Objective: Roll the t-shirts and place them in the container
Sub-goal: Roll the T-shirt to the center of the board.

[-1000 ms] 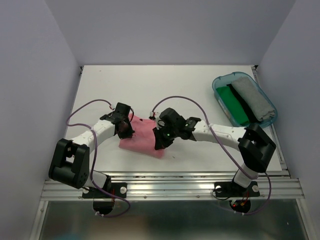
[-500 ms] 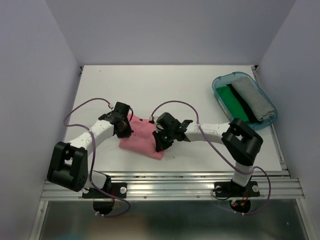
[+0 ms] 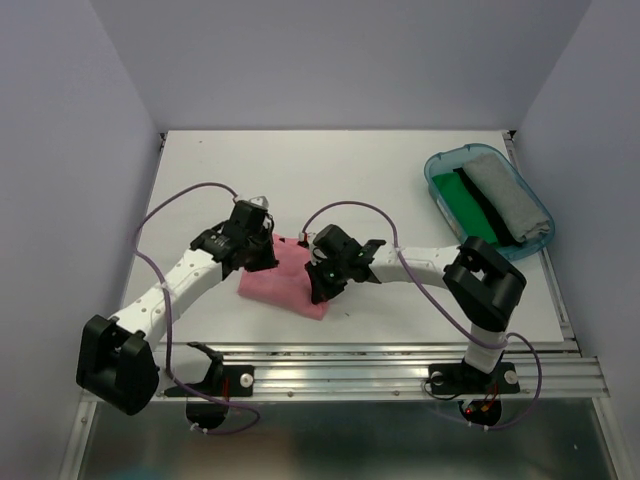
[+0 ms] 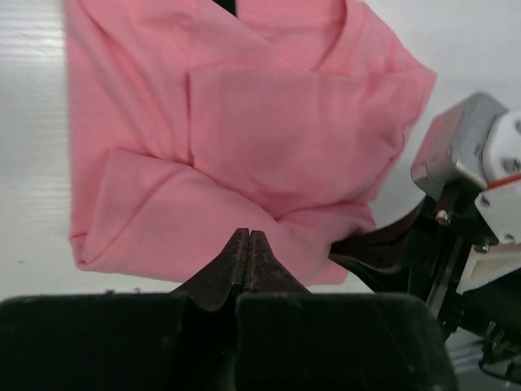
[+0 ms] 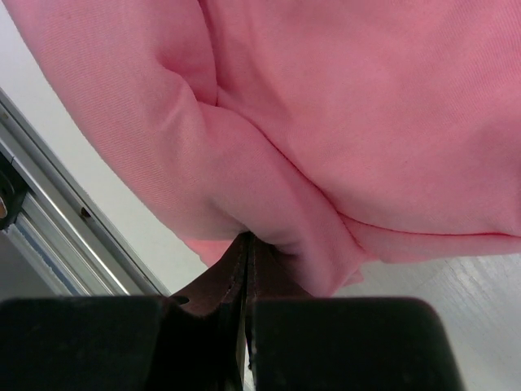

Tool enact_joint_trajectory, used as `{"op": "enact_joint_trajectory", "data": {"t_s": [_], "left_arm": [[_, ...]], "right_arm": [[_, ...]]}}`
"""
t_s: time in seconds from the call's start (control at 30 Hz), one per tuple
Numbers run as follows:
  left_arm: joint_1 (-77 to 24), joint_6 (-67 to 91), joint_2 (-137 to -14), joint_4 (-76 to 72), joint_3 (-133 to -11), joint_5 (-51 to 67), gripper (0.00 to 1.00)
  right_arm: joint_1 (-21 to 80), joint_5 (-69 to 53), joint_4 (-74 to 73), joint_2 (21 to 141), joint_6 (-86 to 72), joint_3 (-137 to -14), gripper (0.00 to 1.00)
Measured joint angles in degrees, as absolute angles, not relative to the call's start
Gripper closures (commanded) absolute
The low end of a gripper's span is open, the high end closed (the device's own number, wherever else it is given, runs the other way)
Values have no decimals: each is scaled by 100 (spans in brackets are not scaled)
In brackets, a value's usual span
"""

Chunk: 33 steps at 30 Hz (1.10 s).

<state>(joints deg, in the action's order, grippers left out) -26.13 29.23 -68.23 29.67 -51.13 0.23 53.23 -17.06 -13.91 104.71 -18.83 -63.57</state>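
On the left we see the left gripper (image 4: 248, 238) reaching in over the white table (image 3: 350, 170). Its fingers are pressed fully together, and the tips hover empty above the pink t-shirt (image 3: 283, 287). In the left wrist view the cloth lies below those tips.

The pink t-shirt lies in a loose, folded bundle on the near middle of the table, between the two grippers and just behind the metal rail (image 3: 340, 365) at the table's front edge.

At its right side we find the right gripper (image 5: 247, 244), also closed tight, with a bunched fold of the same shirt caught at its tips near the front edge.

Further right and well apart from the shirt, a teal tub (image 3: 430, 175) sits near the table's right edge. In it lie a green cloth (image 3: 470, 205) on the left and a grey cloth (image 3: 505, 200) on the right, side by side.
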Motion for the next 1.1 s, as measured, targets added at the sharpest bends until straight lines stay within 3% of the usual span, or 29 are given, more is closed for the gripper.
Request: {"op": "enact_joint_trajectory", "data": {"t_s": [0.17, 0.6, 0.93, 1.0, 1.1], "left_arm": [[-2893, 3028, -7046, 2762, -4661, 611, 100], [-2886, 3498, -8003, 1872, -4167, 751, 100], [-2886, 3516, -7765, 2383, -4742, 530, 100], [-2873, 3452, -7583, 2650, -5118, 397, 100], [-2740, 3304, -7240, 2995, -5798, 123, 100]], "right_arm": [[5323, -1730, -1404, 10442, -1885, -6355, 99], [5323, -1651, -1470, 9738, -1868, -6128, 96], [5323, -1531, -1310, 8914, -1721, -6086, 94], [5332, -1466, -1280, 8921, -1610, -6088, 88], [5393, -1243, -1278, 8949, -1459, -6093, 69]]}}
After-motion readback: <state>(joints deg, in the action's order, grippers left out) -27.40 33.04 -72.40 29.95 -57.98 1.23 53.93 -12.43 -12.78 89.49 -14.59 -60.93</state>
